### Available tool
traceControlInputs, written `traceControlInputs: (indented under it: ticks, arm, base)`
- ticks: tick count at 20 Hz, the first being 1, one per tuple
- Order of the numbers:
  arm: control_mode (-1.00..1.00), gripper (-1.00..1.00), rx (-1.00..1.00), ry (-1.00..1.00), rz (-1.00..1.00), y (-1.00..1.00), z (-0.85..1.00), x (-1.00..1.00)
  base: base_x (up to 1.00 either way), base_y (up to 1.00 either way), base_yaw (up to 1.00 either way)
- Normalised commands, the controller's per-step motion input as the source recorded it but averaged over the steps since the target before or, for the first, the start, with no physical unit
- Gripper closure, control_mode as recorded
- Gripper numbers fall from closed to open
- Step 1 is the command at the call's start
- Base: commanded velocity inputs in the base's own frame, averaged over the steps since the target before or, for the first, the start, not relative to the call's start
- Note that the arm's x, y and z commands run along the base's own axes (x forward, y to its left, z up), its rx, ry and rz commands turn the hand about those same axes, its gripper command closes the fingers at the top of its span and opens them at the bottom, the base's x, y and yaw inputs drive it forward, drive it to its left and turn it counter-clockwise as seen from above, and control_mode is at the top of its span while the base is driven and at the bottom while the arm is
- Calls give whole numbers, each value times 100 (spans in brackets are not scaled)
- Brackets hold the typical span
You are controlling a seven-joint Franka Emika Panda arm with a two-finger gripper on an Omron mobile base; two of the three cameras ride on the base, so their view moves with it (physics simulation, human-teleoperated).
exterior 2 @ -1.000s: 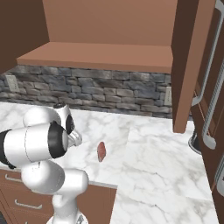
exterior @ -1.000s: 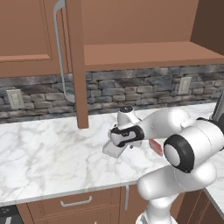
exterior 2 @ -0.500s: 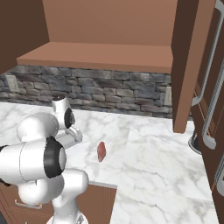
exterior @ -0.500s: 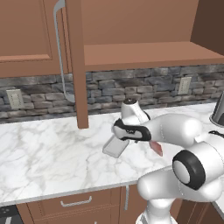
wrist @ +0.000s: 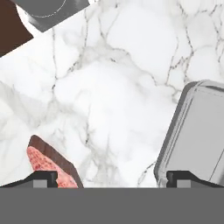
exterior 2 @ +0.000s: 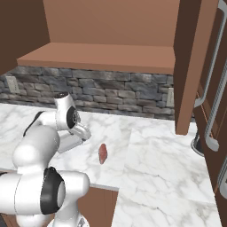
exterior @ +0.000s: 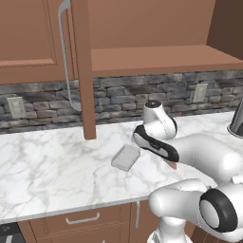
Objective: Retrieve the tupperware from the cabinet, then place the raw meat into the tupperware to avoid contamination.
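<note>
White arm segments bend low over the marble counter (exterior: 52,171), the wrist folded down so the claw (wrist: 111,177) looks straight at the stone, its 2 dark fingertips (wrist: 41,178) spread wide with nothing between them. In the hand view the container (wrist: 194,135) lies at 3 o'clock, a fingertip just over its near corner, and the meat (wrist: 48,164) lies at 8 o'clock beside the other fingertip; bare marble separates them. In the left base view the container (exterior: 126,157) sits flat on the counter at 8 o'clock from the wrist, its long axis running from 7 to 1 o'clock, toward the stone backsplash (exterior: 118,97). In the right base view the meat (exterior 2: 103,153) lies at 4 o'clock from the wrist, long axis running roughly 12 to 6, well back from the counter's front edge. Open marble stretches to the left of the container. Overhead, the cabinet (exterior: 156,28) stands open, its door (exterior: 80,66) edge-on above the counter at 10 o'clock from the container.
</note>
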Motion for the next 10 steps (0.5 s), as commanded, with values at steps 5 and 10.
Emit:
traceControlInputs:
  ticks: [5, 10]
  arm:
    - [-100, -100, 0, 1, 19, -57, 16, -14]
    - [-100, -100, 2, -1, 21, -54, 0, -8]
  base:
    - [0, 0, 0]
    - [0, 0, 0]
